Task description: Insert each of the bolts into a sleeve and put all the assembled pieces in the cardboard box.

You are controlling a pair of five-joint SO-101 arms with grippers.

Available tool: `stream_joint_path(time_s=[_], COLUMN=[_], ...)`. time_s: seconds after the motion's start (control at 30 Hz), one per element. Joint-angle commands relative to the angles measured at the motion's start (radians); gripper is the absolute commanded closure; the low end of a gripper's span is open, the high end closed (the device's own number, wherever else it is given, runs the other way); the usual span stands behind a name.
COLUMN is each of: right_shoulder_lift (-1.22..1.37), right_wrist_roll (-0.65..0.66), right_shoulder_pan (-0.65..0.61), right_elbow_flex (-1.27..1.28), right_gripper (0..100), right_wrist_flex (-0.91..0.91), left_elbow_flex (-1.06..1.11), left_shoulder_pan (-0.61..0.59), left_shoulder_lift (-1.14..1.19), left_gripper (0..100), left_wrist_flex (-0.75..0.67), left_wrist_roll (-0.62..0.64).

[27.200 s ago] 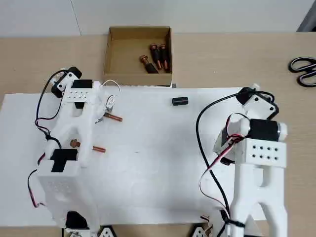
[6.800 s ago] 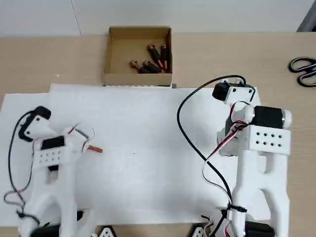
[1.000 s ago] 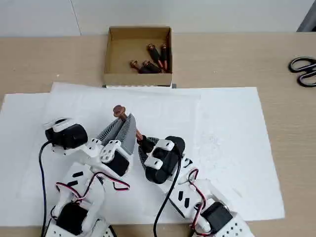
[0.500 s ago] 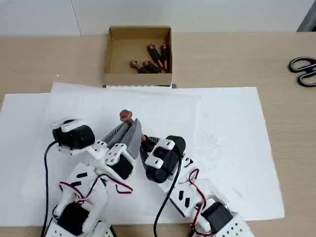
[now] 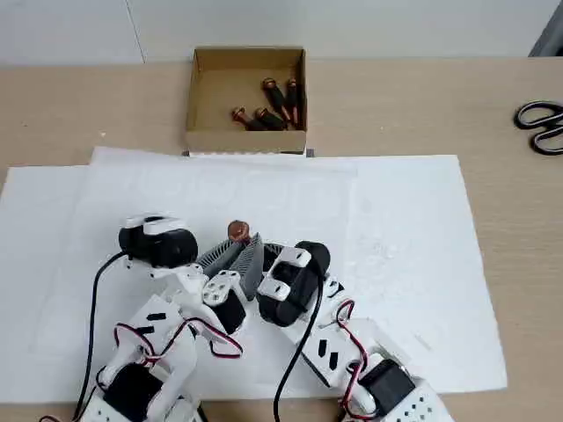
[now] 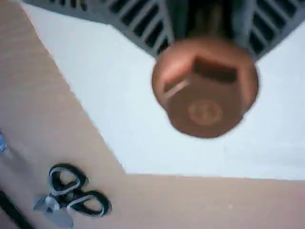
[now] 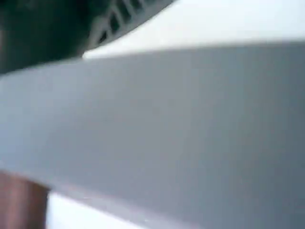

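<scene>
gripping bolt (image 5: 237, 231): left gripper (image 5: 244, 245), high view, frame centre, over white paper (image 5: 396, 211)
right gripper (image 5: 264, 255): just beside it; grip state cannot be told
cardboard box (image 5: 201, 97): top centre, assembled pieces (image 5: 268, 107) inside
left wrist view: bolt (image 6: 205, 88) head-on, clamped between grey fingers (image 6: 128, 19), upper right
right wrist view: copper patch (image 7: 19, 202) lower left, blurred

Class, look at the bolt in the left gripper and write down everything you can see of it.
The bolt looks like copper-coloured metal, with a hexagonal head on a round flange and a small round mark at its centre. Its shank runs back between the left gripper's grey ribbed fingers, which clamp it and hide most of it. In the high view the head pokes out past their tips, over the white sheet.
</scene>
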Motion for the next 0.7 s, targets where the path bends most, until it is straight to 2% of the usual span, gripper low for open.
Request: stream_joint_path(time_s=[0.0,0.17,0.43,0.67], right_shoulder_lift=[-0.021,-0.021,-0.021,-0.021], right_wrist_roll=[0.003,0.005,0.005,0.005], right_shoulder_pan=[-0.002,-0.002,-0.002,-0.002], right_elbow_flex=[-0.107,-0.117,-0.117,-0.109], right_gripper=[99.5,99.5,99.5,99.5], right_wrist_flex=[-0.033,-0.027,-0.025,-0.025], left_elbow_flex=[0.045,0.070,0.070,0.065], left_shoulder_pan=[0.049,0.048,0.046,0.044], left_shoulder_lift=[0.005,0.005,0.003,0.003], left_gripper=[99,99,98,76], left_wrist_flex=[0.087,0.147,0.087,0.091], left_wrist_roll=[-0.051,-0.069,-0.069,-0.069])
